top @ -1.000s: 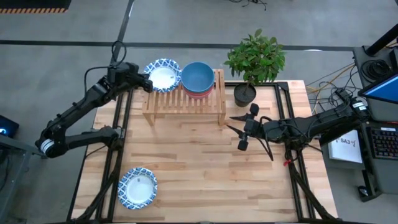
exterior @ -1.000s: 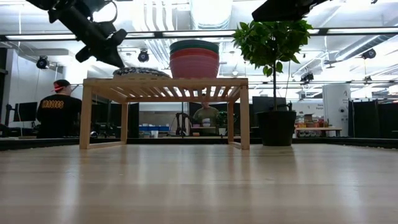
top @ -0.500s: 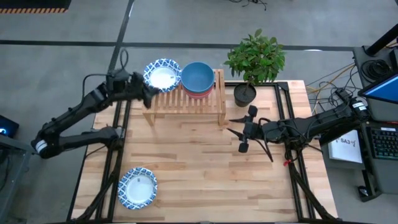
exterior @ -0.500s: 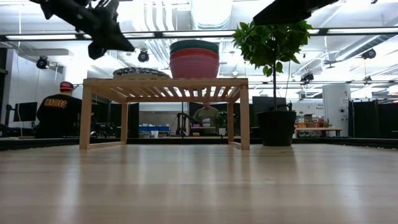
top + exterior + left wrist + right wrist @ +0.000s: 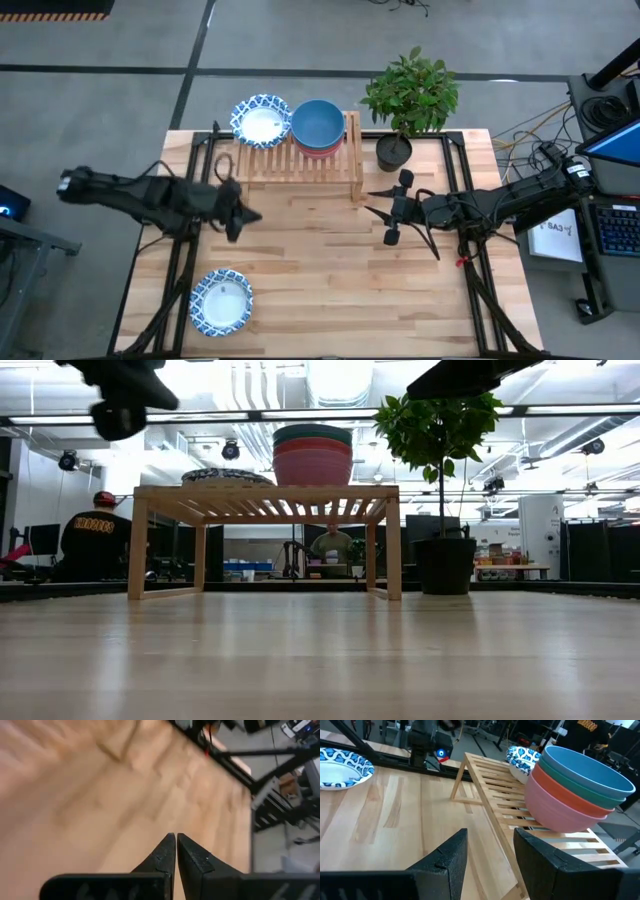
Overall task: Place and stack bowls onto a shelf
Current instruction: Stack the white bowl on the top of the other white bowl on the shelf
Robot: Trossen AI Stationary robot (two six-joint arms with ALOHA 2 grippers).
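— Left tool has come away from the shelf; a second ago it sat at the patterned stack on the shelf's left end, now it hangs over the open counter, tips pressed together with nothing between them, as the left wrist view shows

— So that bowl is delivered?

— Looks so; the patterned stack sits on the slats just beside the plain stack, blue on top, then green, red and pink in the right wrist view; neither pile has shifted over the last second

— And what's left to do?

— One patterned bowl lies alone near the counter's front left corner, well apart from the shelf; I judge the left arm is swinging toward it, since it is the only bowl still on the counter

— The right arm?

— Right tool waits beside the shelf's right leg, near the plant pot, its fingers spread and empty; it has not moved

— Any risk?

— The last bowl must land centred on the patterned stack; a tilted drop could slide it off the shelf's edge
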